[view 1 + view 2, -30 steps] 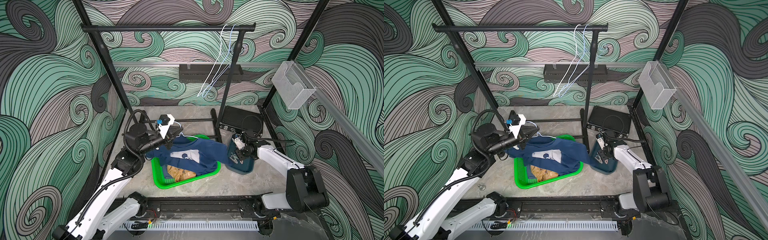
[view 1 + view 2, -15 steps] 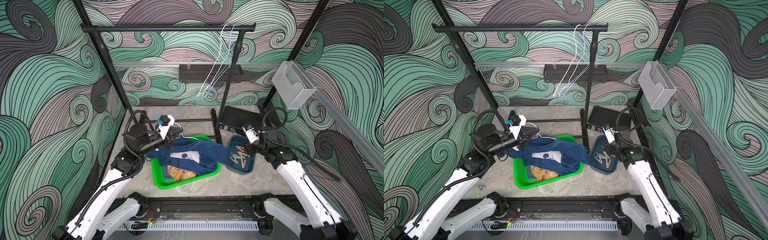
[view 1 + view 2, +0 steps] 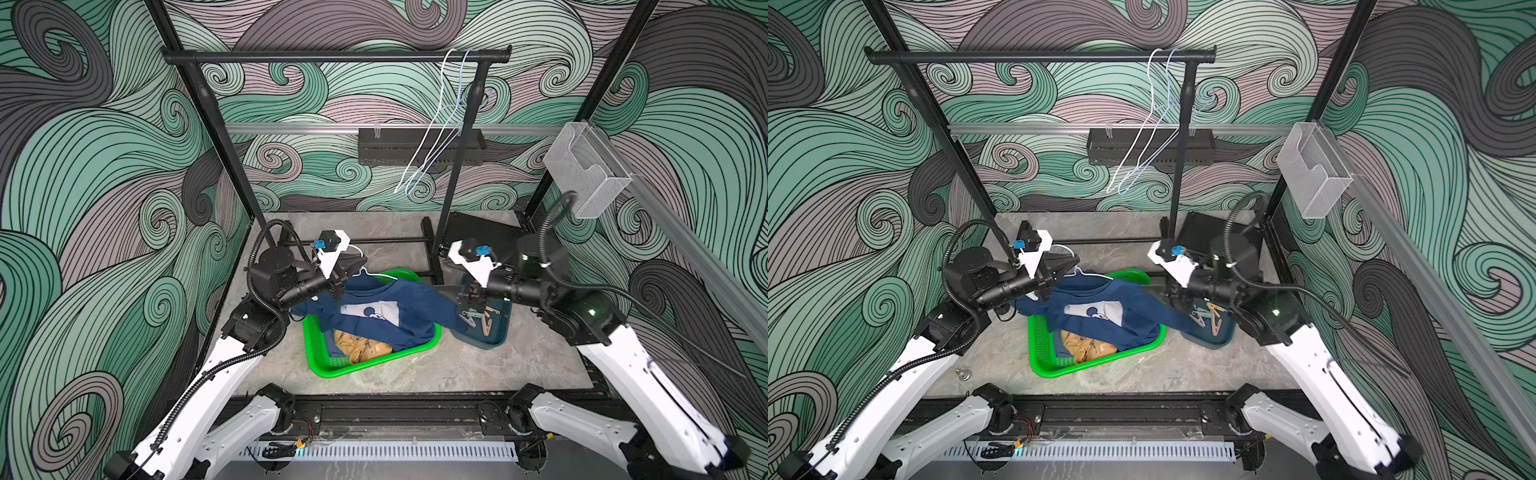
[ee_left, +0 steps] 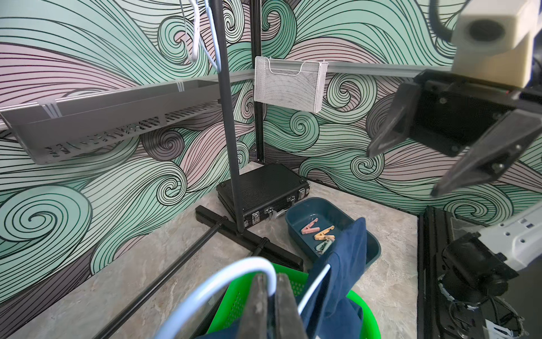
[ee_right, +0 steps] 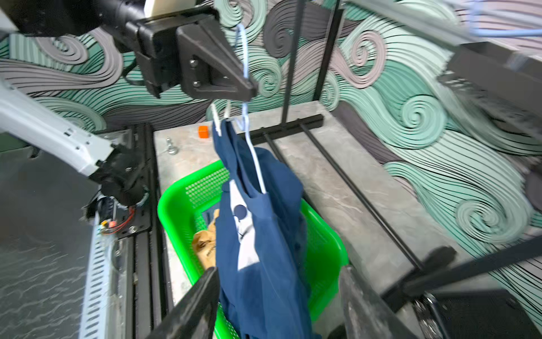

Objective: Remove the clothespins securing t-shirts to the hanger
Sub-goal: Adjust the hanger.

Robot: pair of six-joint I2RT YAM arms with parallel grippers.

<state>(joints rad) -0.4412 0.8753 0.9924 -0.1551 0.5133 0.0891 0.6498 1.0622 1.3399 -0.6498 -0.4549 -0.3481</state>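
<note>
Left end effector [image 4: 271, 283] pinches the hanger [image 4: 223, 272]; right end effector [image 4: 404, 173] stands spread.

I see walls [image 3: 104, 166] covered in swirling green, mauve and grey waves. The floor [image 3: 519, 365] is grey and marbled. A black clothes rail [image 3: 332, 57] stands near its back edge, a black case [image 3: 482, 232] lies in its back right corner, and a mesh pocket [image 3: 582, 170] hangs on the right wall.
</note>
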